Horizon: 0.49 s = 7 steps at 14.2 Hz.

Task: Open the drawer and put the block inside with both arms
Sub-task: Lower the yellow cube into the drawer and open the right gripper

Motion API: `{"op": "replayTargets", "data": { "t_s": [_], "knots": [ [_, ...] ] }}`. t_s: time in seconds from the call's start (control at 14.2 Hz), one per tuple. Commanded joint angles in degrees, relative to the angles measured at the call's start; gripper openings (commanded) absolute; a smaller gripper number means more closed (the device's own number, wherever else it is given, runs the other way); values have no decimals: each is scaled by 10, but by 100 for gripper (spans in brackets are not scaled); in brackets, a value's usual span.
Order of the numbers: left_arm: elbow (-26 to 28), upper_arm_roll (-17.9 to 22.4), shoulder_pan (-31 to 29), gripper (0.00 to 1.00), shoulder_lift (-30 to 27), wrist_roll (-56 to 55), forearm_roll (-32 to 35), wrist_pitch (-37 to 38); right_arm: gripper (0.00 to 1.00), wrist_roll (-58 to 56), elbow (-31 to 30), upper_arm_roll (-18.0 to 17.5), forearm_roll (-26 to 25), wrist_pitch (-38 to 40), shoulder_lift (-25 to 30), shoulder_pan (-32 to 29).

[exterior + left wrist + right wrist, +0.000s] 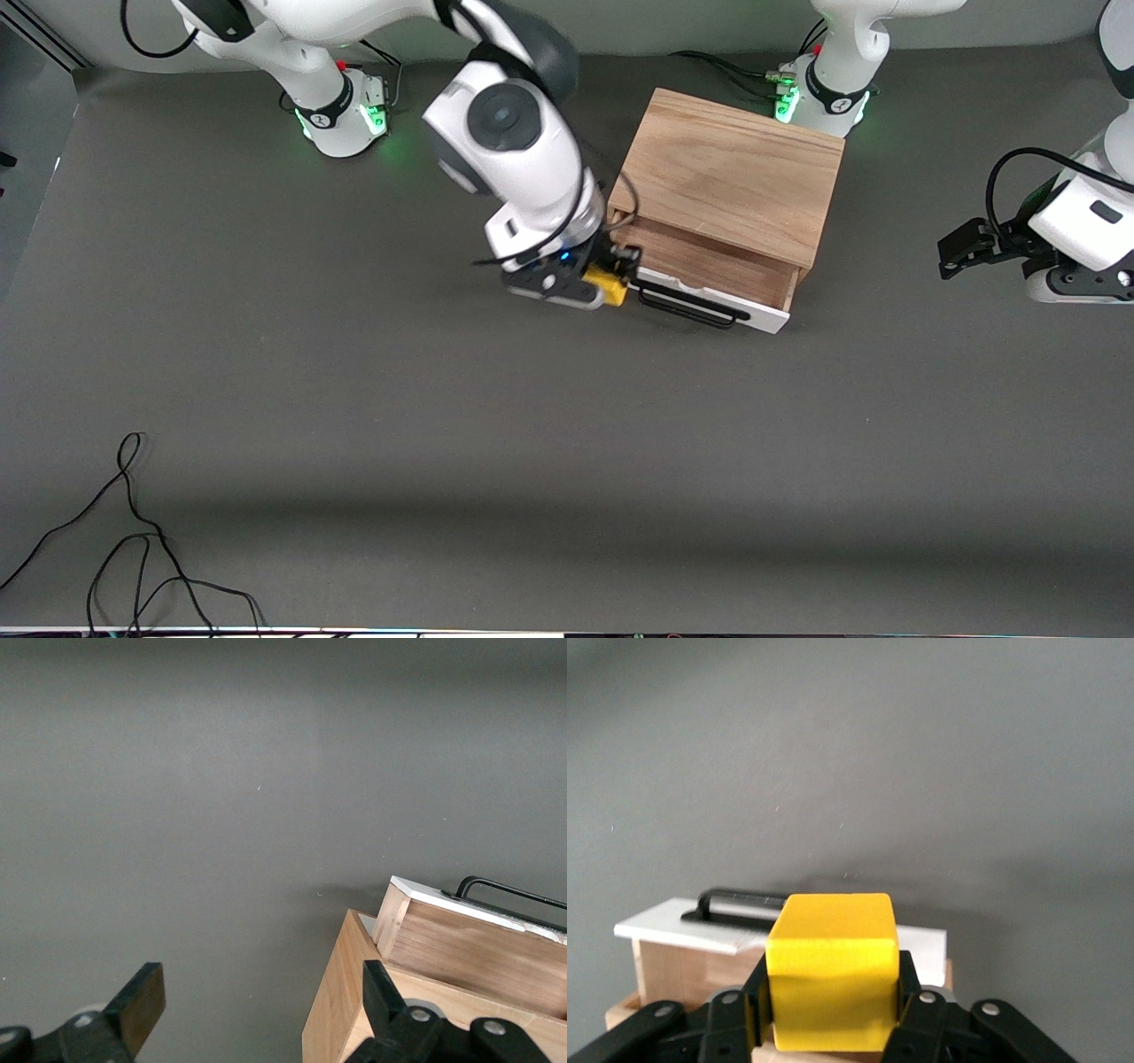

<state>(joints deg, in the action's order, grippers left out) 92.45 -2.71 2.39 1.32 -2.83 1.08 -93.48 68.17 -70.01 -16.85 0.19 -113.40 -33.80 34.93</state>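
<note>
Here the right arm (496, 124) reaches from its base toward the box (731, 173), and the right gripper (592, 282) hangs at the drawer's (709, 275) end nearest the right arm, just over the corner of the white front panel (709, 306). Its fingers (917, 1010) are clenched on the block (608, 285), pressing its two sides; the wrist view shows the yellow cube (833, 970) above the panel and the black handle (744, 901), though whether it is over the cavity itself is hard to tell. The drawer stands pulled out, brown interior showing, with the handle (691, 310) toward the front camera. The left arm (1085, 221) waits near its end of the table, the left gripper (961, 252) above bare tabletop, jaws spread wide and holding nothing.
</note>
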Motion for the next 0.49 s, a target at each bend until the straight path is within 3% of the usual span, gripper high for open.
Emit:
{"op": "replayTargets", "data": {
  "t_s": [0.0, 0.42],
  "knots": [
    [17, -4, 1, 99, -13, 6, 7, -4, 0, 43, 45, 7, -26, 16, -37, 39],
    [13, -4, -1, 99, -8, 5, 7, -5, 0, 104, 48, 7, -36, 15, -72, 80]
  ]
}}
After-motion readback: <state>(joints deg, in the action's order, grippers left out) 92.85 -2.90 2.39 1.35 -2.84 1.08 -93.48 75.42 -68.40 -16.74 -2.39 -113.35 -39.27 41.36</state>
